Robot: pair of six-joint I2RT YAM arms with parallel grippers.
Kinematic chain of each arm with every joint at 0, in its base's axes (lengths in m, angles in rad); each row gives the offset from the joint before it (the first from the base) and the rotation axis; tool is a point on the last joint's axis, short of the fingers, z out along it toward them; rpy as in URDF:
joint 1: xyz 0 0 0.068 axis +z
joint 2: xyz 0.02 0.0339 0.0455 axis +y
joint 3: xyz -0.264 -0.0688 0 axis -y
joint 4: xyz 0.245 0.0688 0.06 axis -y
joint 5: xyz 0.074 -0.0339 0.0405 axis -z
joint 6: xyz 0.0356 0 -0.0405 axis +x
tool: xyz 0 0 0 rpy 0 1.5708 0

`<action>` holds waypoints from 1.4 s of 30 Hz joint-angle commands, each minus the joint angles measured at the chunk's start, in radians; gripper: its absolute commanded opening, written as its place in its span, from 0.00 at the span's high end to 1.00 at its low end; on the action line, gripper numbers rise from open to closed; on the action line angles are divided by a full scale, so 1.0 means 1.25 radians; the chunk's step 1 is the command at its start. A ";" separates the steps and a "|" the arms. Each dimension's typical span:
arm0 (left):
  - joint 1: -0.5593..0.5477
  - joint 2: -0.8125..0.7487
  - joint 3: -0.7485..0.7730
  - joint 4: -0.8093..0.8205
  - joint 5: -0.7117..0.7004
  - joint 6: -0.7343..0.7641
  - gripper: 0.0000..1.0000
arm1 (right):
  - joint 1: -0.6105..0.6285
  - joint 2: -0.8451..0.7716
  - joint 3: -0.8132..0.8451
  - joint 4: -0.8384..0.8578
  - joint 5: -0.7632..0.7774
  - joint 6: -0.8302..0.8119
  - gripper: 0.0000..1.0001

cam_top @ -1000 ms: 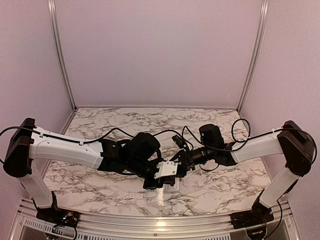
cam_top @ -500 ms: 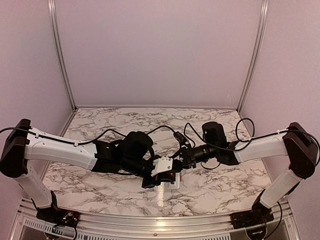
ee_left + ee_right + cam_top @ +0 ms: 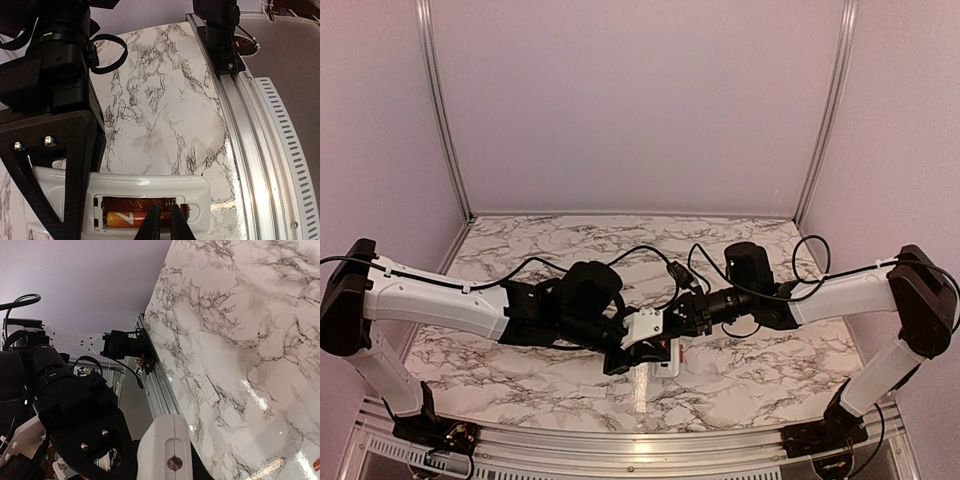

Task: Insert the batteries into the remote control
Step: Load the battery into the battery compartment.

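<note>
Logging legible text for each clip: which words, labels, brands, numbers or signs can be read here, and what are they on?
No text can be read in any view.
Remote: the back that shows has no print on it.
Battery in the recess: a pale mark on the orange wrap, too blurred to read.

A marble-patterned tabletop (image 3: 570,240) fills the floor of the enclosure, with plain lilac walls (image 3: 640,100) on the left, far and right sides. Aluminium posts (image 3: 440,110) stand at the far corners. An aluminium rail (image 3: 620,440) runs along the near edge, bordered by a perforated white strip (image 3: 282,135). Possibly a small flat pale piece (image 3: 212,389) lies on the marble.
</note>
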 commanded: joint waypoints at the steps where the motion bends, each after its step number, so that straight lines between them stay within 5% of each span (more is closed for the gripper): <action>1: -0.010 0.012 -0.011 -0.128 -0.117 -0.001 0.91 | -0.004 -0.036 0.054 0.015 -0.099 0.030 1.00; 8: -0.038 -0.011 -0.015 -0.128 -0.141 0.004 0.85 | -0.026 -0.022 0.045 -0.003 -0.082 0.020 1.00; 18: -0.041 -0.189 -0.160 0.105 -0.165 -0.117 0.63 | -0.044 -0.004 0.040 -0.008 -0.061 -0.018 1.00; 20: -0.039 -0.249 -0.220 0.205 -0.217 -0.187 0.47 | -0.046 -0.009 0.043 -0.012 -0.052 -0.033 1.00; 22: -0.035 -0.306 -0.280 0.317 -0.302 -0.296 0.12 | -0.048 -0.017 0.045 -0.017 -0.039 -0.049 1.00; 23: -0.031 -0.329 -0.305 0.358 -0.344 -0.372 0.02 | -0.049 -0.020 0.046 -0.023 -0.033 -0.057 1.00; 27: -0.022 -0.358 -0.335 0.379 -0.480 -0.631 0.01 | -0.051 -0.040 0.056 -0.057 0.008 -0.103 1.00; 35: -0.029 -0.170 -0.165 0.200 -0.427 -0.738 0.01 | -0.051 -0.075 0.058 -0.097 0.089 -0.156 1.00; 42: -0.042 -0.054 -0.087 0.190 -0.376 -0.767 0.23 | -0.051 -0.093 0.052 -0.116 0.122 -0.169 1.00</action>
